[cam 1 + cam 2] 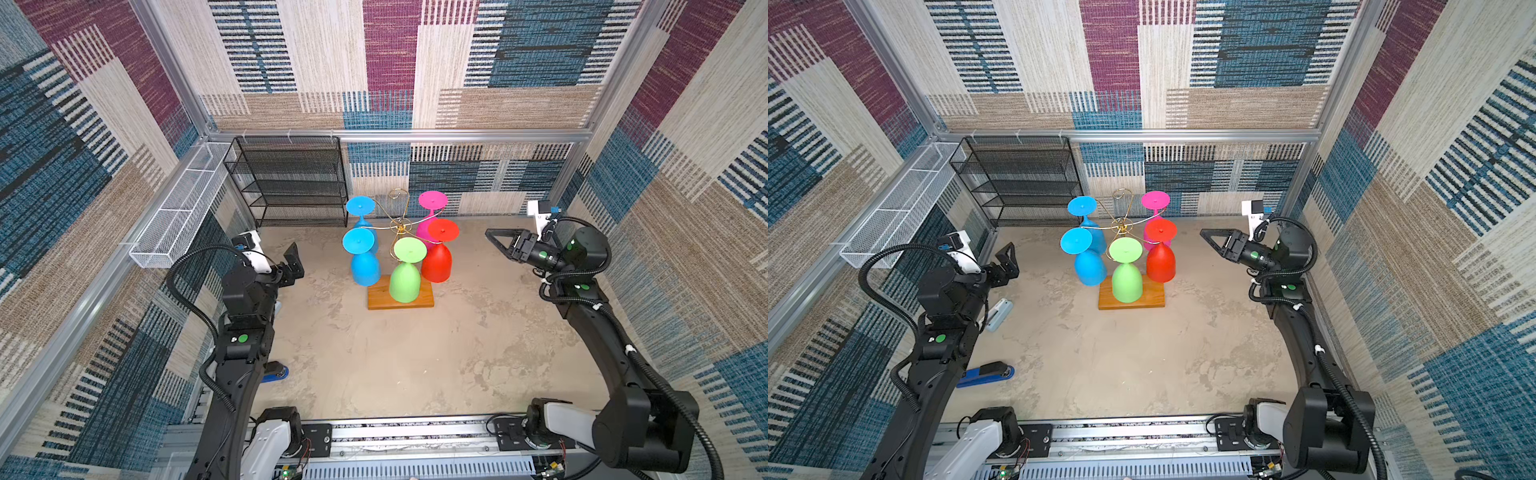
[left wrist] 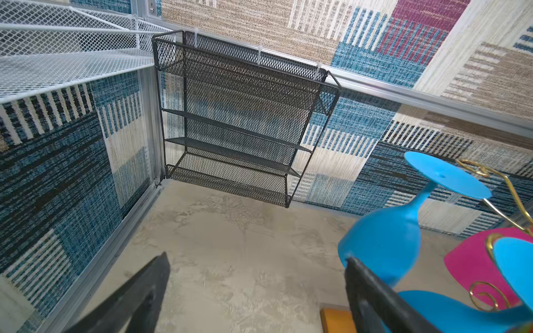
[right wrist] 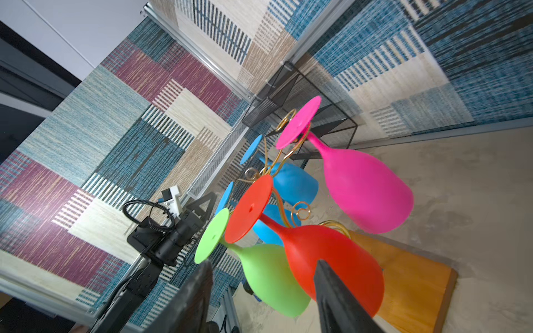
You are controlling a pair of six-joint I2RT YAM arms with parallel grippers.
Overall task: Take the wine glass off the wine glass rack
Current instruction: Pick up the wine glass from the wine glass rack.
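The wine glass rack [image 1: 400, 226], gold wire on an orange-brown wooden base [image 1: 424, 297], stands mid-table. Several wine glasses hang from it upside down: two blue [image 1: 365, 268], a pink [image 1: 433, 200], a red [image 1: 436, 264] and a green [image 1: 404, 282]. My right gripper [image 1: 496, 241] hovers to the right of the red glass [image 3: 331, 253], apart from it, jaws open with nothing between them [image 3: 264, 263]. To the rack's left, my left gripper [image 1: 293, 259] is wide open and empty [image 2: 256, 259], a blue glass [image 2: 386, 245] just beyond one finger.
A black mesh shelf unit [image 1: 291, 183] stands against the back wall, left of the rack. A white wire basket [image 1: 178, 212] hangs along the left wall. On the table near the left arm lie a blue stapler [image 1: 988, 374] and a pale blue object [image 1: 998, 316].
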